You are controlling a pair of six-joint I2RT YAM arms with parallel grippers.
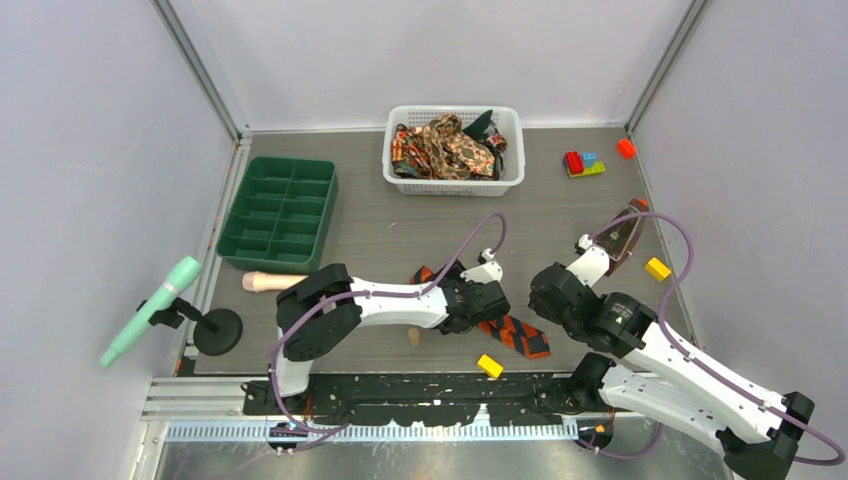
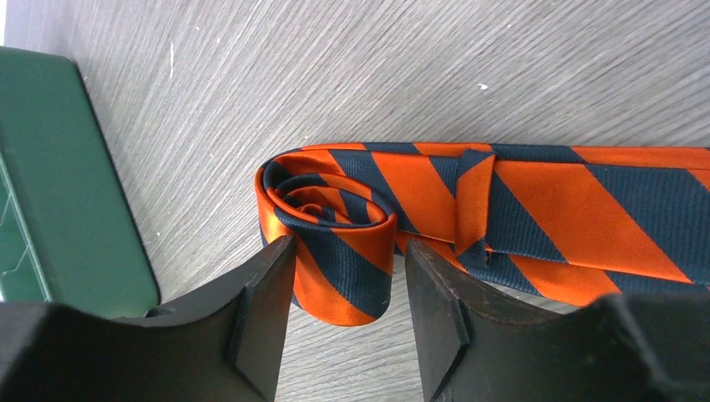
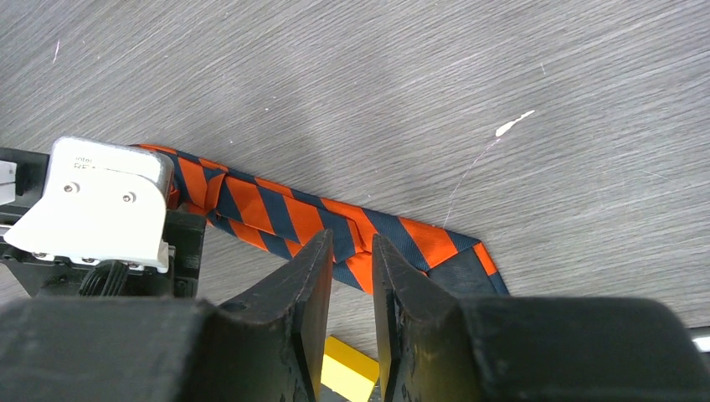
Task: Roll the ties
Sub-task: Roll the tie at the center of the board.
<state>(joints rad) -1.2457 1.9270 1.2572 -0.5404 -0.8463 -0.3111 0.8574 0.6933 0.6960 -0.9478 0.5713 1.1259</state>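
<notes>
An orange-and-navy striped tie (image 1: 515, 335) lies on the table near the front. One end is wound into a small roll (image 2: 331, 218); the rest runs flat to the right. My left gripper (image 2: 350, 247) is open with a finger on each side of the roll. The left finger (image 2: 268, 285) touches the roll and the right finger (image 2: 431, 293) stands a little off it. My right gripper (image 3: 352, 247) is over the tie's (image 3: 285, 213) wide end, its jaws slightly apart with nothing between them. More patterned ties (image 1: 445, 145) fill the white basket (image 1: 453, 186). A brown object (image 1: 622, 232) lies at the right.
A green compartment tray (image 1: 280, 212) stands at the left, close to the left gripper. Yellow blocks (image 1: 490, 366) (image 1: 657, 268) and coloured bricks (image 1: 583, 163) lie about. A beige peg (image 1: 268, 282) and a mint tool on a stand (image 1: 150, 310) are at the left.
</notes>
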